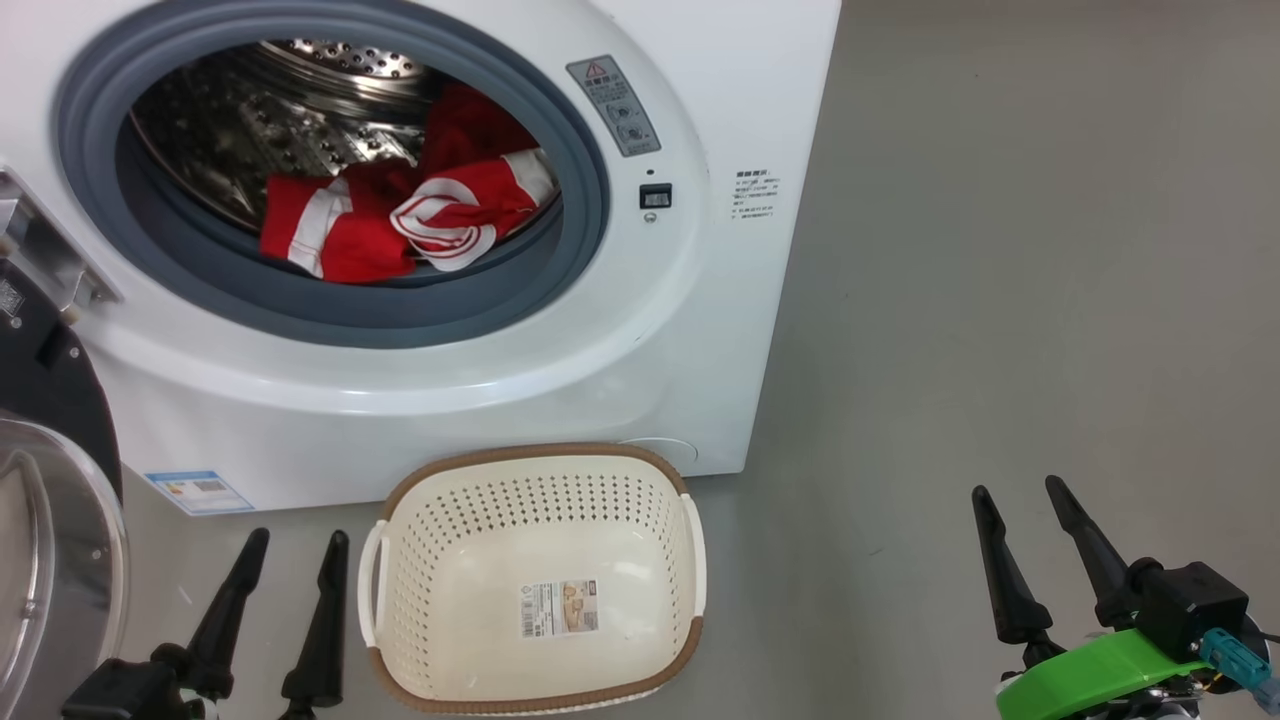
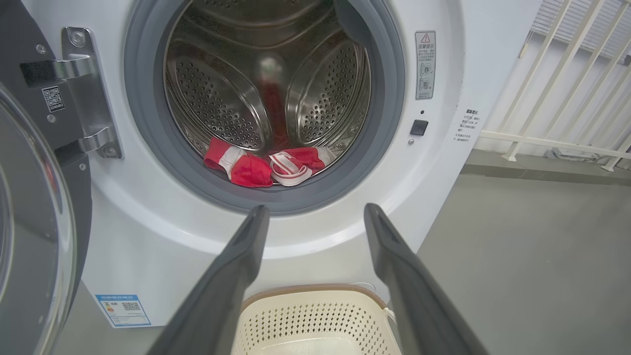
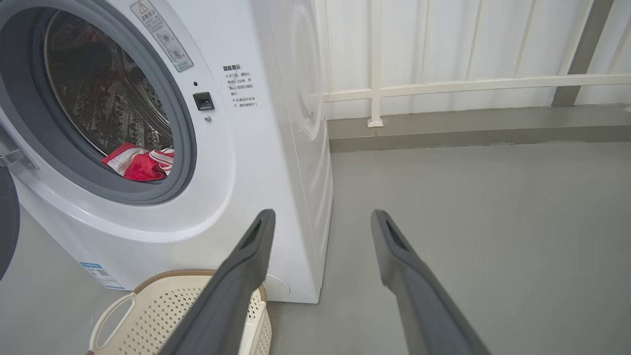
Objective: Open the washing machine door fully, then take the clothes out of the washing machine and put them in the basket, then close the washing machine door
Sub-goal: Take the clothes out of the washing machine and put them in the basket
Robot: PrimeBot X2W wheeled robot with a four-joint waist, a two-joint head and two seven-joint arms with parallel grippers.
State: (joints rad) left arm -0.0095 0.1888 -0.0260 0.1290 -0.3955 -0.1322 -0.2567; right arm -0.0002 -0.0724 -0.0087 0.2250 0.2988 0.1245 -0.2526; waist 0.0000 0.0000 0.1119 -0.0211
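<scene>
The washing machine [image 1: 640, 360] stands with its round mouth uncovered. The clothes [image 1: 400, 215] lie in a red and white heap at the bottom front of its steel drum [image 1: 250, 110], resting against the grey rubber ring [image 1: 330, 310]. The basket [image 1: 530, 452] sits on the floor [image 1: 1000, 300] just in front of the machine, below the mouth, and holds only a label sticker [image 1: 560, 608] on its bottom. The washing machine door [image 1: 50, 520] hangs swung out at the machine's left side. The left gripper [image 1: 298, 540] hovers in front of the machine beside the basket, its fingers spread wide and gripping nothing, with the clothes well apart, up inside the mouth. The right gripper [image 1: 1020, 488] hangs past the machine's right corner over the floor, also spread wide and unladen, farther from the clothes.
</scene>
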